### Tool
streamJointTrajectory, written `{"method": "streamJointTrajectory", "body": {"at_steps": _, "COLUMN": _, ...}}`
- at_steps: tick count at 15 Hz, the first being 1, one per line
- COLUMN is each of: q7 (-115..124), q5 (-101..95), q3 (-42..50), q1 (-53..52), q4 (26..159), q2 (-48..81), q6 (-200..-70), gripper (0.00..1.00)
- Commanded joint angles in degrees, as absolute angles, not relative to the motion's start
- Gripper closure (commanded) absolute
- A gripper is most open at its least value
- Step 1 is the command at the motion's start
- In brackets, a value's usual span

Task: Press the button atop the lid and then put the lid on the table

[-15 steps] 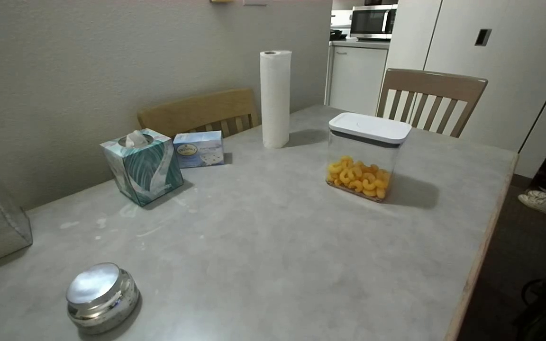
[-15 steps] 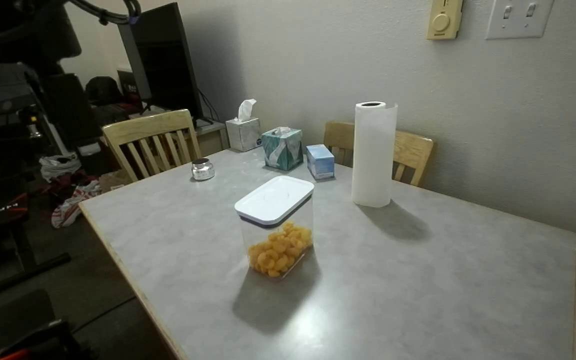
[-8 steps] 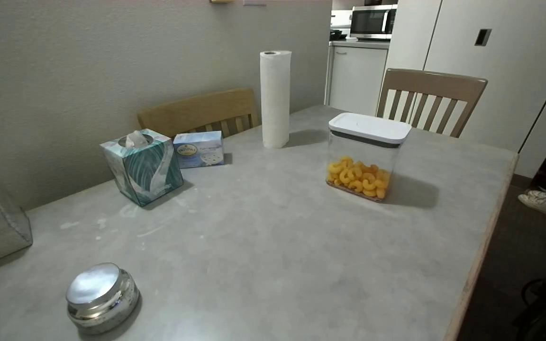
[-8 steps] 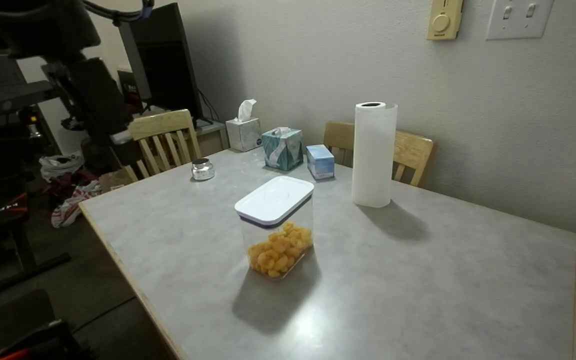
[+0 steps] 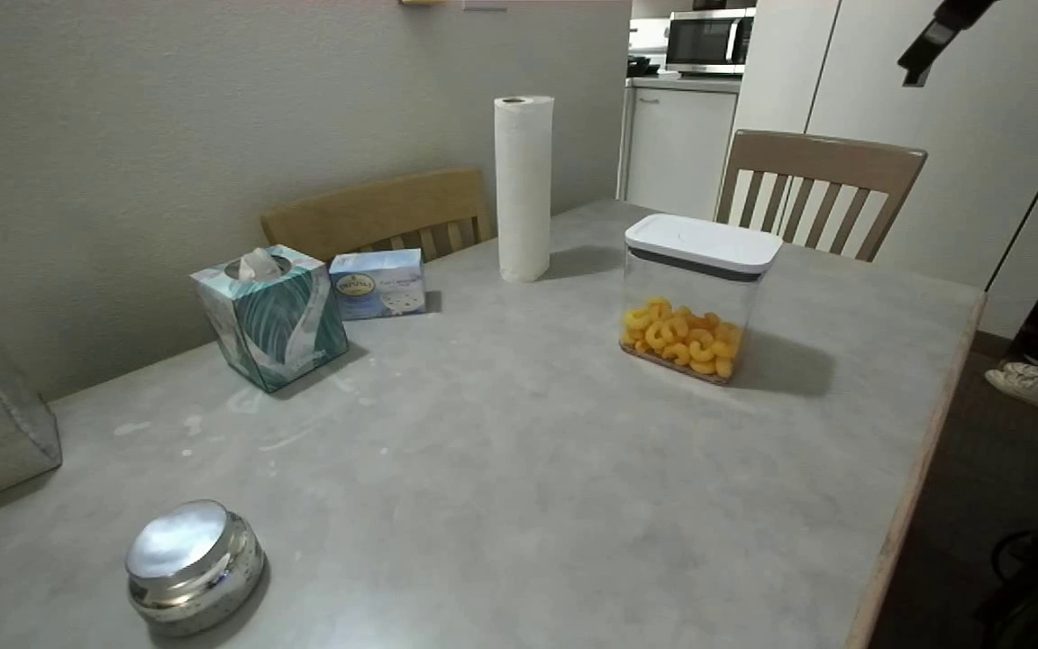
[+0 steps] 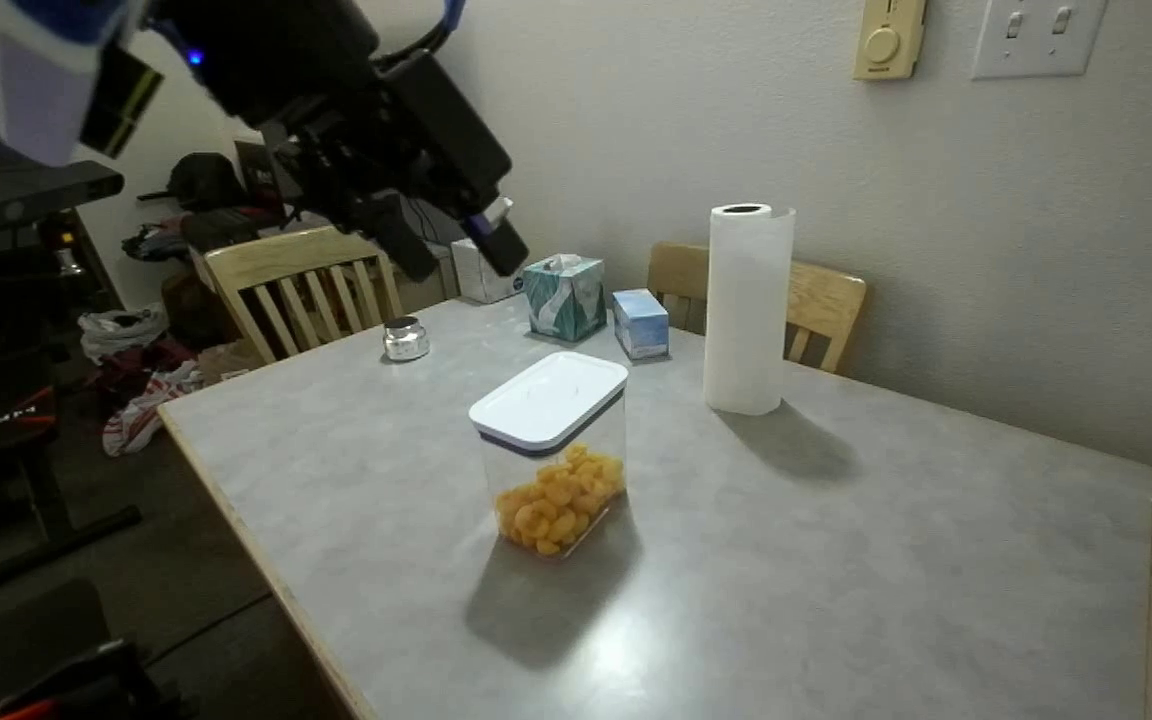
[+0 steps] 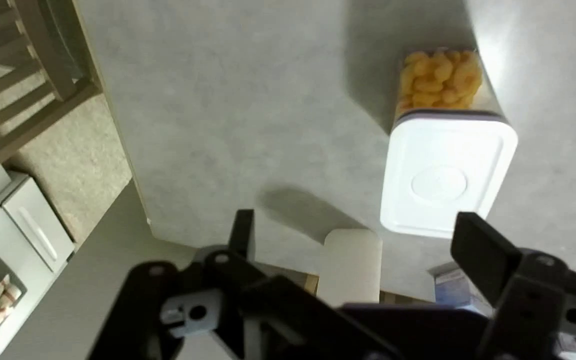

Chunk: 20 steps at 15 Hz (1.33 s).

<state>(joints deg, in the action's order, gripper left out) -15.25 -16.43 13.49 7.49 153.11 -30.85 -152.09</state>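
Sitting on the clear tub (image 5: 687, 287) of yellow curls (image 5: 681, 338) on the bench (image 5: 564, 460), the white lid (image 6: 550, 400) looks light, stiff and probably slippery. The tool (image 7: 355, 227) holds nothing, jaws wide apart. Pressed, the round button (image 7: 439, 183) should pop up, likely giving the safest hold.

Open air over the lid (image 6: 548, 400), crowding along the wall (image 5: 213, 135)

Free tabletop (image 5: 519, 469) surrounds the clear food container (image 5: 690, 285), with a broad lane toward the silver jar (image 5: 195, 568). The tall paper towel roll (image 5: 523, 189) stands nearest the container, an open gap between them. By the wall, the Twinings tea box (image 5: 379, 284) and teal tissue box (image 5: 271, 320) leave little room between them. Open air separates the hand (image 6: 461, 255) from the lid.
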Motion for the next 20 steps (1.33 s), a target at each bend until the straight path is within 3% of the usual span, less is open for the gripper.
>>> {"method": "streamJointTrajectory", "body": {"at_steps": 1, "q7": -25.1, "q5": -8.0, "q3": 20.2, "q1": 1.0, "q4": 147.6, "q2": -22.3, "q6": -160.0, "gripper": 0.00}}
{"method": "streamJointTrajectory", "body": {"at_steps": 8, "q7": -26.9, "q5": -5.7, "q3": 19.9, "q1": 0.7, "q4": 147.6, "q2": -22.6, "q6": -159.8, "gripper": 0.00}}
{"method": "streamJointTrajectory", "body": {"at_steps": 11, "q7": -34.4, "q5": 2.0, "q3": 24.8, "q1": -6.1, "q4": 144.4, "q2": -22.0, "q6": -154.9, "gripper": 0.00}}
{"method": "streamJointTrajectory", "body": {"at_steps": 18, "q7": -56.3, "q5": 18.4, "q3": 35.5, "q1": -15.6, "q4": 126.4, "q2": -13.6, "q6": -127.8, "gripper": 0.00}}
{"method": "streamJointTrajectory", "body": {"at_steps": 19, "q7": -58.4, "q5": 20.4, "q3": 32.0, "q1": -11.0, "q4": 124.0, "q2": -10.6, "q6": -124.0, "gripper": 0.00}}
{"method": "streamJointTrajectory", "body": {"at_steps": 20, "q7": -55.4, "q5": 19.3, "q3": 28.3, "q1": -8.3, "q4": 130.0, "q2": -16.4, "q6": -129.3, "gripper": 0.00}}
